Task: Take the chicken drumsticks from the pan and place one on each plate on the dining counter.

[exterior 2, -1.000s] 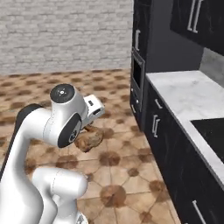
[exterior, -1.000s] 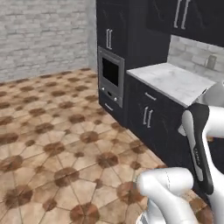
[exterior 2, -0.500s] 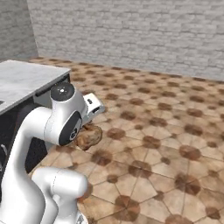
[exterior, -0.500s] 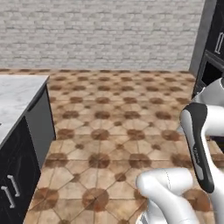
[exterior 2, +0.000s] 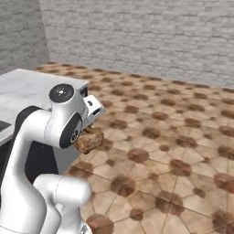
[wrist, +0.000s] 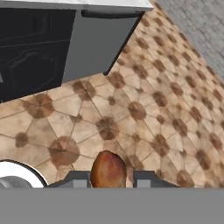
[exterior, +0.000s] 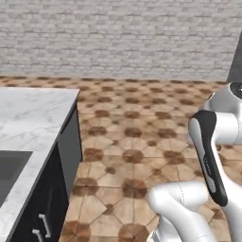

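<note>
Gripper point(wrist: 108, 180) clamps drumstick point(wrist: 108, 169) — nr dining counter point(exterior: 33, 113).

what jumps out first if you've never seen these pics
The golden-brown glazed chicken drumstick clamped in the dark two-finger gripper, hanging over the brown patterned tile floor. Next, the long white grey-veined marble counter at left, with a grey brick wall behind.

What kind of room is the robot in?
It looks like a kitchen. There is a long counter with a white marble top and dark cabinet doors with handles, a brown tiled floor and a grey brick wall. The gripper holds a chicken drumstick.
</note>
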Tool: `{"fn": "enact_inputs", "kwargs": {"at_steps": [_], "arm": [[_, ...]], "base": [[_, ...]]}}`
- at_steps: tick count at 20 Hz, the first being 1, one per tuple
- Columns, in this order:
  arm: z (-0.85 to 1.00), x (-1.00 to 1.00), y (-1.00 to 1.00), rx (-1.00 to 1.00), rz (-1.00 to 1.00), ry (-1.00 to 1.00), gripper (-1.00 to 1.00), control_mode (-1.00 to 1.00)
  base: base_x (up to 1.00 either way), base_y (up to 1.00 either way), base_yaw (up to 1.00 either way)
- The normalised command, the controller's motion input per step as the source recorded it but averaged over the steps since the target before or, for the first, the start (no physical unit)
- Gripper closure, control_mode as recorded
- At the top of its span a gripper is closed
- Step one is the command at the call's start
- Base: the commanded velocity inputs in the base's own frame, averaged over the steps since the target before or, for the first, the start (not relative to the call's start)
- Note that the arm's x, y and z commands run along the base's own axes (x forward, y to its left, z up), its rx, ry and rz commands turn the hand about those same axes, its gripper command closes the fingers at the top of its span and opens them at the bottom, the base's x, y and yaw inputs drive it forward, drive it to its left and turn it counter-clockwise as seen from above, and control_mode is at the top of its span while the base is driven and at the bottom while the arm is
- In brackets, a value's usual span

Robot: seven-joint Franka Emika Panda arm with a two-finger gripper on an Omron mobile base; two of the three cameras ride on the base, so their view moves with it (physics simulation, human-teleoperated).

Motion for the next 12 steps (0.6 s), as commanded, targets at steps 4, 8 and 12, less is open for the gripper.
{"fn": "enact_inputs", "kwargs": {"at_steps": [4,8,12], "arm": [[0.0,0.0,0.0,0.0,0.0,0.0,1.0,1.0],[0.0,0.0,0.0,0.0,0.0,0.0,1.0,1.0],[0.0,0.0,0.0,0.0,0.0,0.0,1.0,1.0]], "base": [[1.0,0.37,0.0],[1.0,0.23,0.0],[1.0,0.14,0.0]]}}
